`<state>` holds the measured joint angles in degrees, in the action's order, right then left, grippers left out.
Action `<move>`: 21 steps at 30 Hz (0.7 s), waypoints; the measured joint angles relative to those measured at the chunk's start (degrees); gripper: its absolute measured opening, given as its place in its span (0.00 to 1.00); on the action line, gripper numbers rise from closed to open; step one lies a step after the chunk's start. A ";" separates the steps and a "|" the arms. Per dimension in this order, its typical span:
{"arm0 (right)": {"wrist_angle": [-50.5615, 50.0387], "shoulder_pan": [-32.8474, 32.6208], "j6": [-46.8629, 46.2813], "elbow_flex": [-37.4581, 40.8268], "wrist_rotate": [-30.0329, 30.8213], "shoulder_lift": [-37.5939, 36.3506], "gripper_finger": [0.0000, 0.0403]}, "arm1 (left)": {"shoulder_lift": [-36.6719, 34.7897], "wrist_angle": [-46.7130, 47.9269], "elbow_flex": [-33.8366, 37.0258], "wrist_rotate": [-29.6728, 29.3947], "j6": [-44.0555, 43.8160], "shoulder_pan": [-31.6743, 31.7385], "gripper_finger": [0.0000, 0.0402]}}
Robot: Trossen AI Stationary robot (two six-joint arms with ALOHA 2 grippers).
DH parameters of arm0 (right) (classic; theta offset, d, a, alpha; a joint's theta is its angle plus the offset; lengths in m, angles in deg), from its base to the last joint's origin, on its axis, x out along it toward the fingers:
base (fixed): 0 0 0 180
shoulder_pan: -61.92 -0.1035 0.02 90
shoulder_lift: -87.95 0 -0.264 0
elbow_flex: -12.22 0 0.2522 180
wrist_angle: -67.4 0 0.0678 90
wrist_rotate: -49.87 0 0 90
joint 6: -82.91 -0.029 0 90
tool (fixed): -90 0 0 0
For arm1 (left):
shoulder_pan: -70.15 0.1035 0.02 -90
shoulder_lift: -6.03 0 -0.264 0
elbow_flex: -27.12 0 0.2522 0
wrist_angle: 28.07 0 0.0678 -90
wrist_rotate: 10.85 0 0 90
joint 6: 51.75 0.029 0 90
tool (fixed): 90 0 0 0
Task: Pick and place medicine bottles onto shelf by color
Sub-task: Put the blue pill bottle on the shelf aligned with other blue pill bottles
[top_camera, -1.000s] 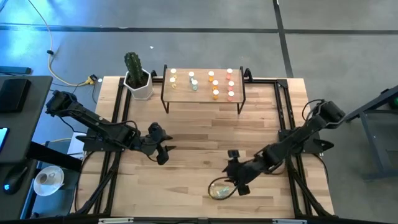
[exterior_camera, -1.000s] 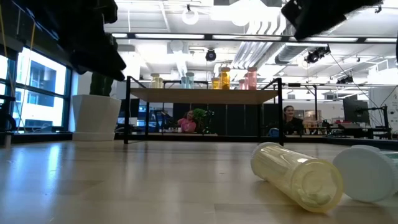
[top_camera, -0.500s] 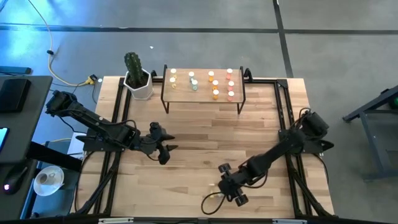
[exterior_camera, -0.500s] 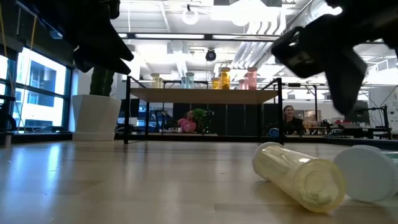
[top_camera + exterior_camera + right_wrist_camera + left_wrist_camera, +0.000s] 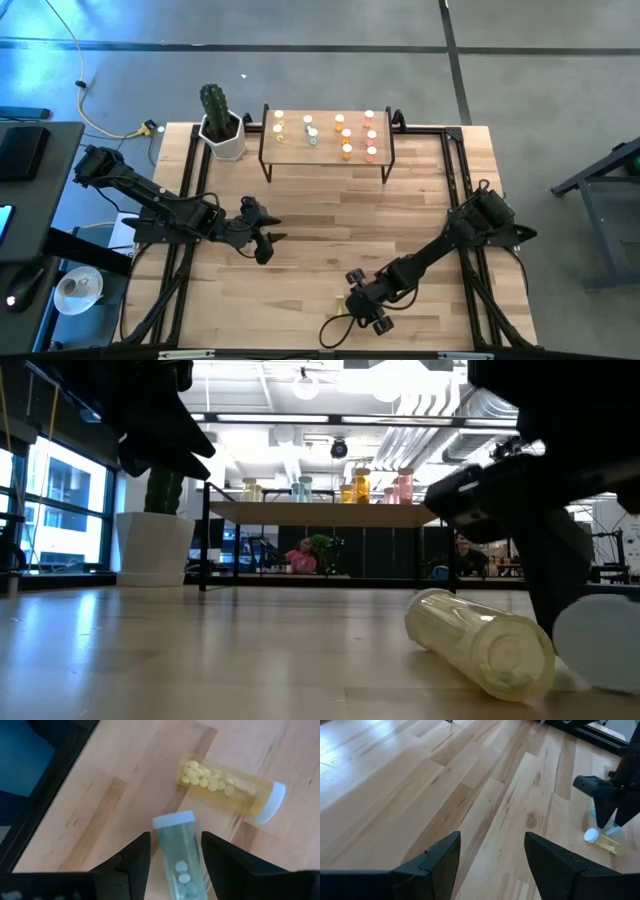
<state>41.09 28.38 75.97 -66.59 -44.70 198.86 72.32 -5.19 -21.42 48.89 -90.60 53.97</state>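
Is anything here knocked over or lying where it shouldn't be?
Yes. Two bottles lie on their sides on the table near its front edge: a yellow bottle and a greenish bottle between the right gripper fingers. Those on the shelf stand upright.
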 joint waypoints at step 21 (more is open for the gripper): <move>-0.16 -0.63 -12.52 0.09 2.04 -3.12 0.19 | -0.02 0.02 0.00 -0.01 1.08 0.00 0.53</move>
<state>40.93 27.74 63.45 -66.51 -42.66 195.74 72.29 -5.16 -21.42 48.88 -89.52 53.97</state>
